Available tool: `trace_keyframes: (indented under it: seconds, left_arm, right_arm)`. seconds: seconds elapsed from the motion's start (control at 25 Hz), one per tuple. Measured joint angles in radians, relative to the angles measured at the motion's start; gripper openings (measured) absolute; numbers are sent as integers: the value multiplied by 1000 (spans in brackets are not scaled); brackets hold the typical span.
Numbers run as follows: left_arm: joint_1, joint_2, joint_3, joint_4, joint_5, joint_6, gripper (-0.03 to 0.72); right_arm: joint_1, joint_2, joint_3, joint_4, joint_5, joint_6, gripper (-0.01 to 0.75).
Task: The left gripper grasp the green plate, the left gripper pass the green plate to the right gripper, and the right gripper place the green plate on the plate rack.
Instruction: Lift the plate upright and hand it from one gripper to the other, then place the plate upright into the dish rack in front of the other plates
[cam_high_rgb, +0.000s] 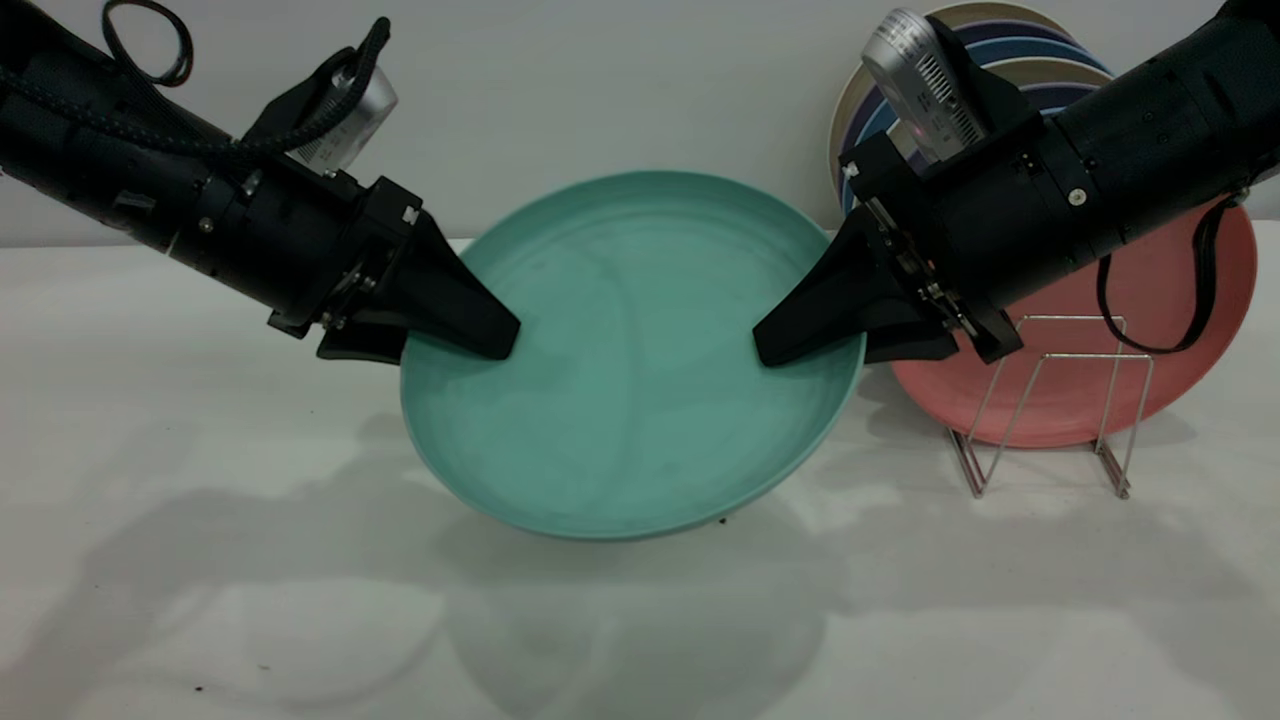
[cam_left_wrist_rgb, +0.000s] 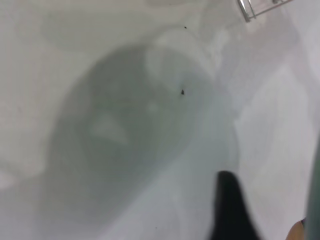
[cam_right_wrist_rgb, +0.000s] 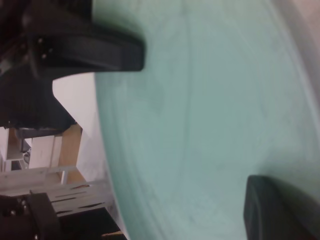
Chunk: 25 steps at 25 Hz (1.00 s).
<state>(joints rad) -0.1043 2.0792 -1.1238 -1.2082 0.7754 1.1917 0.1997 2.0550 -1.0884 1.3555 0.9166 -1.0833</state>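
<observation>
The green plate (cam_high_rgb: 630, 350) hangs in the air above the table, tilted toward the front, between both arms. My left gripper (cam_high_rgb: 450, 345) straddles its left rim, one finger over the plate and one under it. In the left wrist view a strip of table shows between my finger (cam_left_wrist_rgb: 231, 210) and the plate's edge (cam_left_wrist_rgb: 315, 200), so the jaws stand open. My right gripper (cam_high_rgb: 830, 345) is shut on the right rim. In the right wrist view its finger (cam_right_wrist_rgb: 280, 210) lies flat on the plate (cam_right_wrist_rgb: 210, 120). The wire plate rack (cam_high_rgb: 1050, 400) stands at the right.
A pink plate (cam_high_rgb: 1170, 330) leans in the rack behind the right arm. Several blue and cream plates (cam_high_rgb: 1040, 60) stand against the back wall. The white table (cam_high_rgb: 200, 500) spreads under the plate. A corner of the rack shows in the left wrist view (cam_left_wrist_rgb: 250, 7).
</observation>
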Motion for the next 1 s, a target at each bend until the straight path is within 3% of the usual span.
trace_keyframes:
  seconds: [0.12, 0.24, 0.64, 1.0]
  left_arm:
    - [0, 0, 0, 0, 23, 4, 679]
    - [0, -9, 0, 25, 33, 11, 717]
    - [0, -154, 0, 132, 54, -14, 596]
    - [19, -306, 1, 189, 45, -14, 578]
  right_arm:
    - [0, 0, 0, -5, 3, -4, 80]
    - [0, 0, 0, -27, 12, -6, 79]
    - [-20, 0, 0, -84, 1, -38, 79]
    - [-20, -179, 0, -201, -63, -374, 79]
